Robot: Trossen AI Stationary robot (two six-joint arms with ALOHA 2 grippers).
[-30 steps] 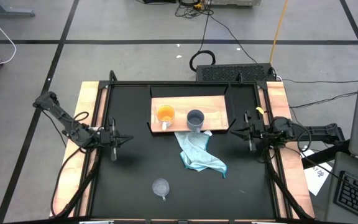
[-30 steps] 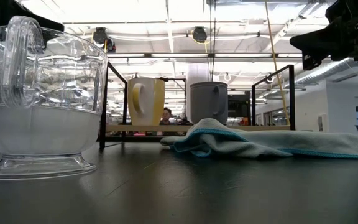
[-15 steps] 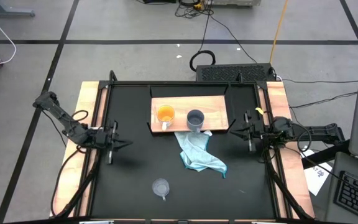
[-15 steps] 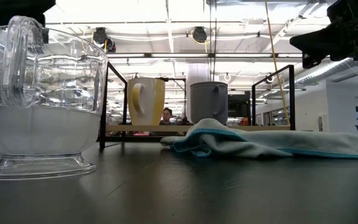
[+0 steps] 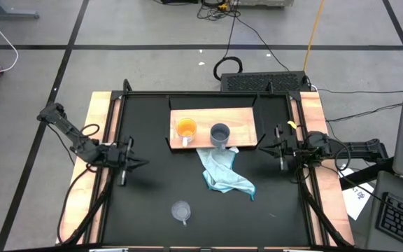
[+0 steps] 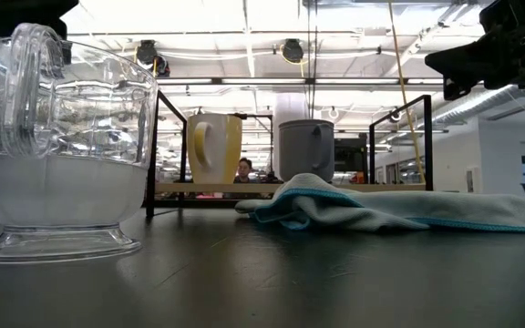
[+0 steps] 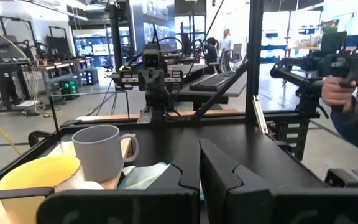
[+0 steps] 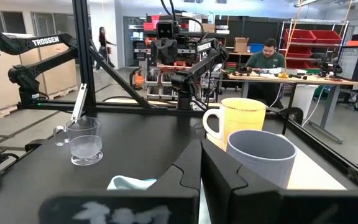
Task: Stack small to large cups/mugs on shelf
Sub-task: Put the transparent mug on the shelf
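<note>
The wooden shelf (image 5: pixel 238 120) stands at the table's far middle. An orange mug (image 5: pixel 186 128) and a grey-blue mug (image 5: pixel 220 134) stand upright on it, side by side. The clear glass cup (image 5: pixel 181 210) stands upright on the black tabletop near the front edge, and looms large in the low view (image 6: pixel 62 146). My left gripper (image 5: pixel 143 162) hovers shut and empty at the table's left, pointing across the table toward my right arm. My right gripper (image 5: pixel 262 145) hovers shut and empty beside the shelf's right end.
A light blue cloth (image 5: pixel 224 173) lies crumpled on the tabletop in front of the shelf, its far end against the shelf's front edge. A black frame (image 5: pixel 208 94) borders the table. A person's hand (image 7: pixel 334 93) shows beyond the table's near side.
My left gripper has drawn back a little toward the table's near left, staying shut. The mugs, the glass cup and the cloth have kept still.
</note>
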